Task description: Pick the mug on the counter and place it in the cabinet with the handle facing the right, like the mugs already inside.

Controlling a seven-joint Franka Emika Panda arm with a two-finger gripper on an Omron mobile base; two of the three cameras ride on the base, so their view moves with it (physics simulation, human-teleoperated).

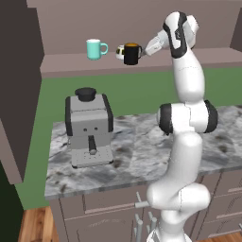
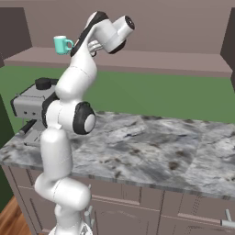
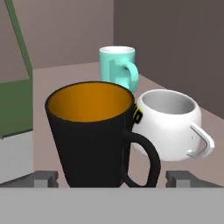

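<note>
Even, flat rendered light, soft faint shadows, no glare, slightly coarse

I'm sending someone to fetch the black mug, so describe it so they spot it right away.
Look at the long shelf of the brown-mauve cabinet above the marbled counter with the espresso machine. Three mugs stand there: a teal mug, a squat white mug, and the black mug, which has an orange-yellow inside.

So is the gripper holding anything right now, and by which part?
Nothing is held. The gripper is open, its fingertips clear on either side of the black mug standing on the cabinet shelf.
</note>
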